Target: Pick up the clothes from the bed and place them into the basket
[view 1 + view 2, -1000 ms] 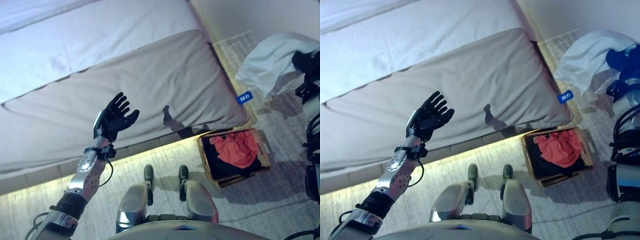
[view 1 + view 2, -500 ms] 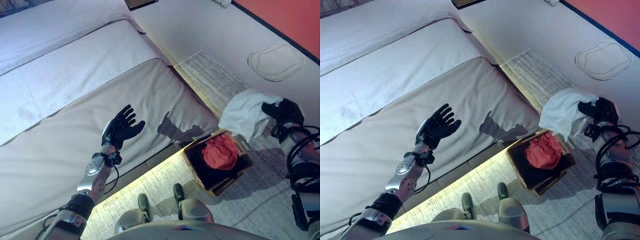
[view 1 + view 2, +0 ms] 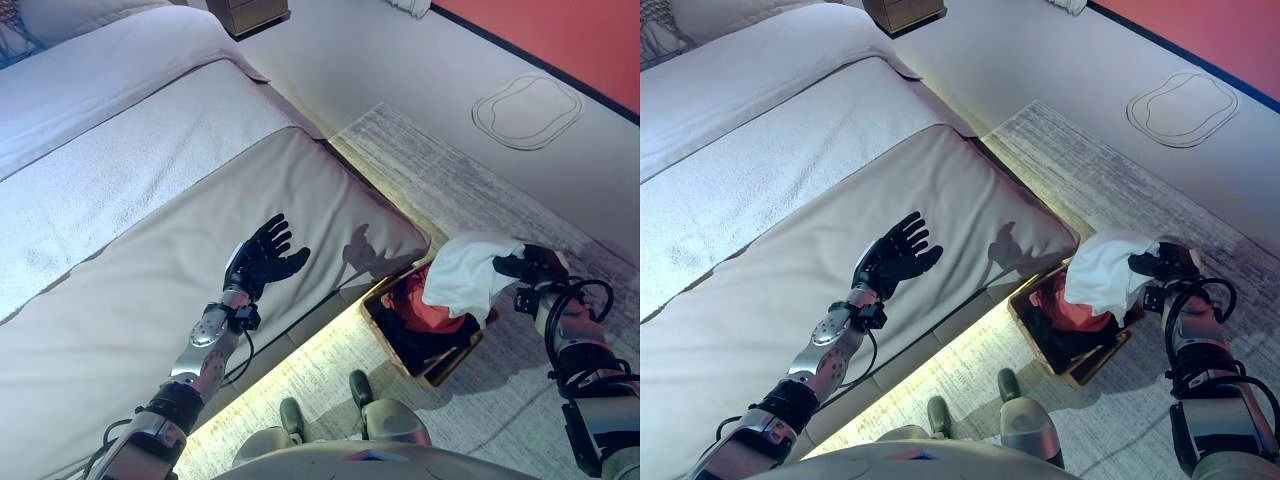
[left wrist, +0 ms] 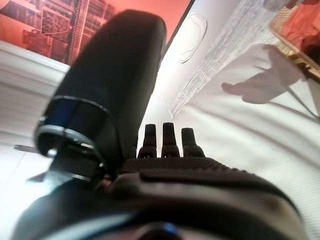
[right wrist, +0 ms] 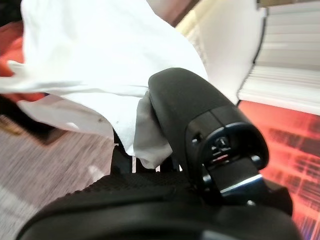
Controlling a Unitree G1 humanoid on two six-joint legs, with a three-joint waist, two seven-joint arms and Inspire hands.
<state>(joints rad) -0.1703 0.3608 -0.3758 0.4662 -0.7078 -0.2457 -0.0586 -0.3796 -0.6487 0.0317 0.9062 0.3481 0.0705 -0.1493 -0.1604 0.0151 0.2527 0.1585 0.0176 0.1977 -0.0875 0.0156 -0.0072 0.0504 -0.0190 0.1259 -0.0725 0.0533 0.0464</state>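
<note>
My right hand (image 3: 528,267) is shut on a white garment (image 3: 462,274) and holds it over the wooden basket (image 3: 438,368) on the rug beside the bed. In the right wrist view the thumb (image 5: 192,107) pinches the white cloth (image 5: 95,45). A red garment (image 3: 415,310) and dark clothes lie in the basket under the hanging cloth. My left hand (image 3: 265,257) is open and empty, raised over the grey bed cover (image 3: 150,270); its straight fingers (image 4: 170,137) show in the left wrist view.
The bed (image 3: 110,130) fills the left half, with a white sheet band and a pillow (image 3: 70,20) at its far end. A grey rug (image 3: 470,190) lies beside it. A wooden nightstand (image 3: 245,12) stands at the head. A red wall (image 3: 570,40) runs behind.
The camera has shifted, so the whole scene moved. My right hand has brought the white garment down and left, from beside the basket to over it. The left hand stays raised and open.
</note>
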